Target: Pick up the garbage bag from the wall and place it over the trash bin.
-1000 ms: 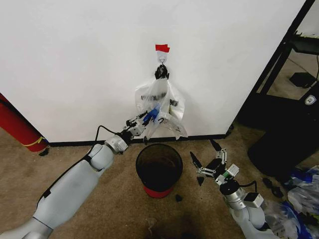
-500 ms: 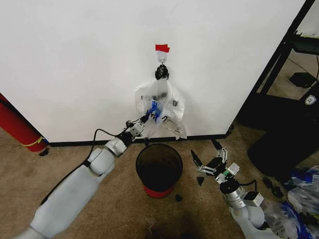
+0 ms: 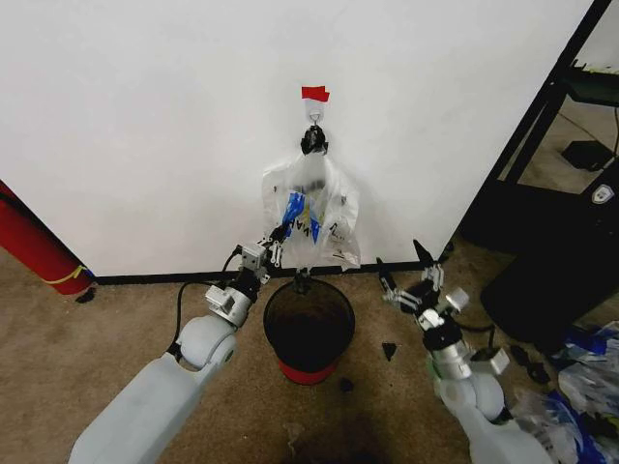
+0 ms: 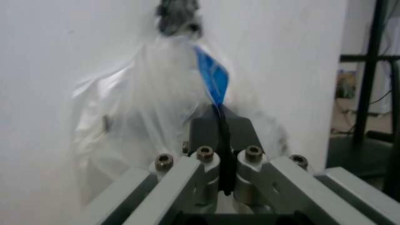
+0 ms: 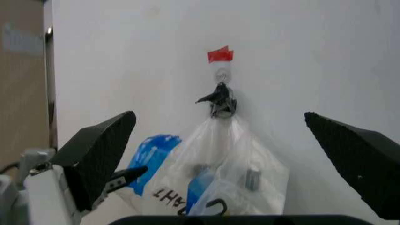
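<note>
The garbage bag hangs from a small hook on the white wall, below a strip of red tape. Its lower edge reaches down close to the rim of the black mesh trash bin, which stands on the carpet right under it. My left gripper is at the bag's lower left side. In the left wrist view its fingers are shut on the bag just below a blue patch. My right gripper is open beside the bin, apart from the bag.
A red cylinder leans at the wall's far left. A black rack and dark equipment stand to the right. Crumpled plastic lies on the floor at the lower right, and small black bits lie near the bin.
My left arm has swung in toward the bin while holding the bag, whose blue patch now sits higher. My right gripper has risen and moved nearer the wall.
</note>
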